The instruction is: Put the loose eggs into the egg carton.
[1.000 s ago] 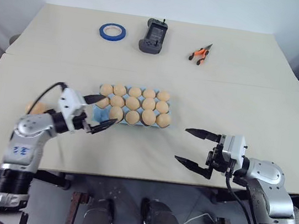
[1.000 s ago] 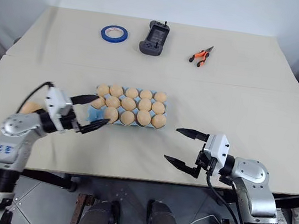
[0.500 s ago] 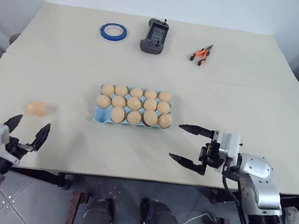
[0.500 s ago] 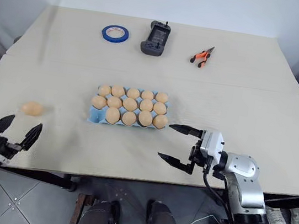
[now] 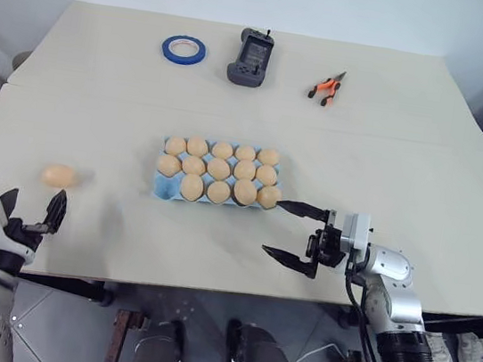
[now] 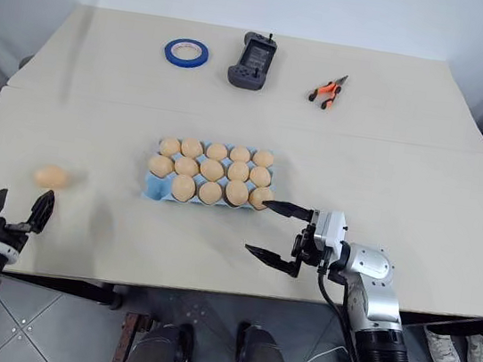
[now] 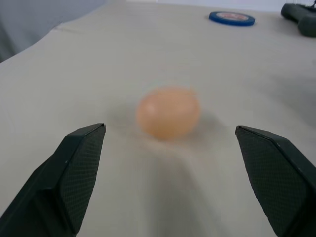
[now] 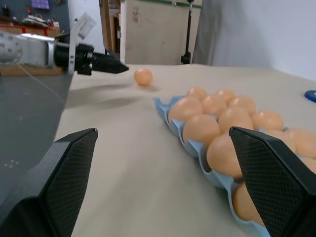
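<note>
Left hand (image 5: 32,209) is spread wide, empty, sitting at the near left edge of the table (image 5: 386,174). One loose egg (image 5: 60,175) lies on the table just ahead of it, lined up between the two fingers in the left wrist view (image 7: 168,112), not touching either.

Right hand (image 5: 292,233) also wide open, empty, pointing left across the table. Egg carton (image 5: 165,188) sits right off its upper fingertip; that tip is at the carton's near right corner, just beside the corner egg, contact unclear. Carton holds 14 eggs; the near left cup is bare. In the right wrist view the carton (image 8: 195,148) runs along one side, with the loose egg (image 8: 143,76) and the left hand (image 8: 101,61) far beyond.

Far side of the table, well away from both hands: blue tape ring (image 5: 182,47), dark handheld controller (image 5: 249,56), orange-handled pliers (image 5: 325,87).
</note>
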You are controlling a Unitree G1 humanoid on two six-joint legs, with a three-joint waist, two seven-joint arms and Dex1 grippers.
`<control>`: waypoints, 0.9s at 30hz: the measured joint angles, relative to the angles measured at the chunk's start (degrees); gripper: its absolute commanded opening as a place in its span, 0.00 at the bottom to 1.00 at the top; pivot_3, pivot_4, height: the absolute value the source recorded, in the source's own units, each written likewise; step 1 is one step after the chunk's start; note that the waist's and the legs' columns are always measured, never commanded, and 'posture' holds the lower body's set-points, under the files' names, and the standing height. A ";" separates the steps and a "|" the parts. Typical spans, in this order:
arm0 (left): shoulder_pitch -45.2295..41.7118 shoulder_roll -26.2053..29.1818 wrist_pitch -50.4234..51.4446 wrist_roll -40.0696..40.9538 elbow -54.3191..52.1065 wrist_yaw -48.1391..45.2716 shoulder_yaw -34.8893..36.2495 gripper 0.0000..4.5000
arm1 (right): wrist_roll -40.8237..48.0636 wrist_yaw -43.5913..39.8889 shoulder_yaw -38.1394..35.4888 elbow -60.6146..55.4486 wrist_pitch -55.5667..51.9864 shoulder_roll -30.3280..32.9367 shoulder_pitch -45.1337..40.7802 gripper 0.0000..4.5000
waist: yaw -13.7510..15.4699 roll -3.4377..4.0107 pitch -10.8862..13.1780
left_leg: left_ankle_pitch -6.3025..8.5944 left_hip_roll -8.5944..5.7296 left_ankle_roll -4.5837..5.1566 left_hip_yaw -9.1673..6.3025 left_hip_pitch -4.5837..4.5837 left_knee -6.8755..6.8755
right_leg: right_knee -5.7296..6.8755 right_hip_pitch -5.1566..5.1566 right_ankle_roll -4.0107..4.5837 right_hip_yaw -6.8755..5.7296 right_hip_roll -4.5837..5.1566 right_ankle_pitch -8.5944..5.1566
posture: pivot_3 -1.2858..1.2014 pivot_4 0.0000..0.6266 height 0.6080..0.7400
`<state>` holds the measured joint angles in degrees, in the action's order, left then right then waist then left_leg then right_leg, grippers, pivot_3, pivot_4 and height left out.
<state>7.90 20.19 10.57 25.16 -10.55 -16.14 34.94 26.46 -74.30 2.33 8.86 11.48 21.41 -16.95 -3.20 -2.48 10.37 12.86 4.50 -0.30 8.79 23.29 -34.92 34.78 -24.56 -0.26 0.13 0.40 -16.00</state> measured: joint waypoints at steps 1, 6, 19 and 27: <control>-1.36 1.03 0.38 -0.44 0.45 0.14 -0.49 1.00 | -0.11 0.05 0.16 0.28 0.12 -0.44 -0.18 1.00 | 0.04 -0.03 -0.02 | 0.02 0.01 -0.05 0.00 -0.03 -0.01 | 0.17 -0.05 -0.03 0.00 0.00 -0.02 | 0.52 0.24 1.00; -8.62 6.09 0.49 -1.74 7.84 -1.43 -2.62 1.00 | -0.69 0.12 1.26 0.49 0.86 -1.02 -0.18 1.00 | -0.09 -0.03 -0.02 | 0.00 0.04 -0.26 0.01 -0.16 -0.04 | 0.81 -0.29 -0.15 0.00 -0.03 -0.10 | 0.52 0.24 1.00; -13.67 10.42 0.63 -5.27 20.78 -3.49 -5.33 0.64 | -0.77 1.52 1.22 0.34 0.76 -0.38 0.59 1.00 | -0.04 -0.05 -0.04 | -0.06 0.08 -0.37 0.03 -0.12 -0.10 | 1.14 -0.50 -0.15 0.00 -0.03 -0.10 | 0.52 0.24 1.00; -13.66 10.32 -1.53 -4.65 20.26 -6.65 -5.84 0.51 | -0.77 2.38 1.23 0.31 0.73 -0.20 0.88 1.00 | -0.01 -0.05 -0.04 | -0.06 0.08 -0.37 0.03 -0.12 -0.10 | 1.16 -0.50 -0.14 -0.01 -0.03 -0.10 | 0.52 0.24 1.00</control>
<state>-5.75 30.51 9.03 20.51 9.71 -22.79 29.10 25.68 -71.92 3.56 9.17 12.21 21.21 -16.07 -3.21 -2.53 10.33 12.80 4.58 -0.68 8.82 23.17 -35.02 35.93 -25.07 -0.40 0.12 0.37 -16.10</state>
